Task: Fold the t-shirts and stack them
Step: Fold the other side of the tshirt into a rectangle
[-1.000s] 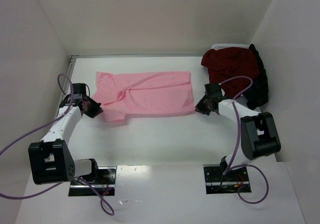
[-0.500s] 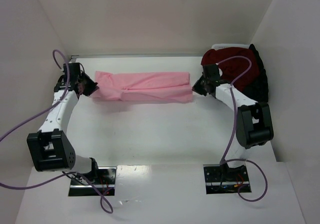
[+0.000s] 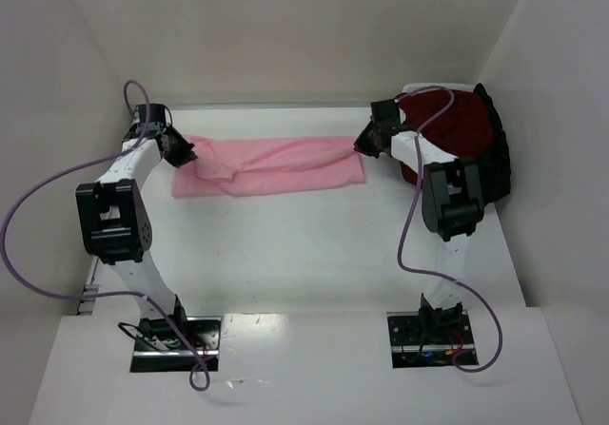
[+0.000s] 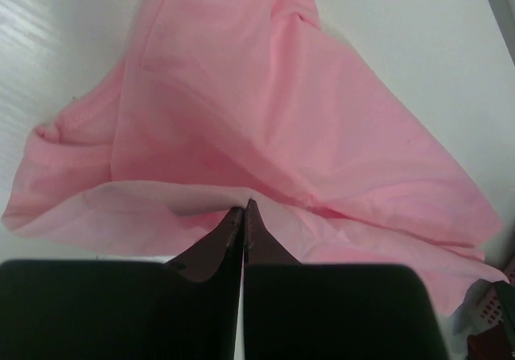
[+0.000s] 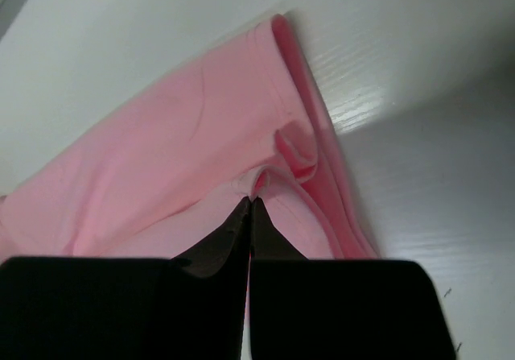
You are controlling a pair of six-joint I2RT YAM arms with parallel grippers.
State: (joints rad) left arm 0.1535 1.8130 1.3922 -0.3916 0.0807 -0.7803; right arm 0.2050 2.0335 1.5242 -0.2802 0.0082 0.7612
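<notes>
A light pink t-shirt (image 3: 271, 165) lies as a long folded band across the far part of the table. My left gripper (image 3: 183, 151) is shut on its left end; in the left wrist view the dark fingertips (image 4: 244, 211) pinch a fold of pink t-shirt (image 4: 265, 102). My right gripper (image 3: 362, 145) is shut on the right end; in the right wrist view the fingertips (image 5: 251, 205) nip a pucker of the pink t-shirt (image 5: 177, 151). A dark red t-shirt (image 3: 455, 125) and a black one (image 3: 497, 164) are heaped at the far right.
White walls close in the table (image 3: 314, 244) at the back and on both sides. The heap of dark shirts sits by the right wall, just behind the right arm. Purple cables (image 3: 38, 206) loop off both arms.
Both grippers have carried the shirt's near edge away from me toward the back wall. The spread shirt has folded over into a narrower band.
</notes>
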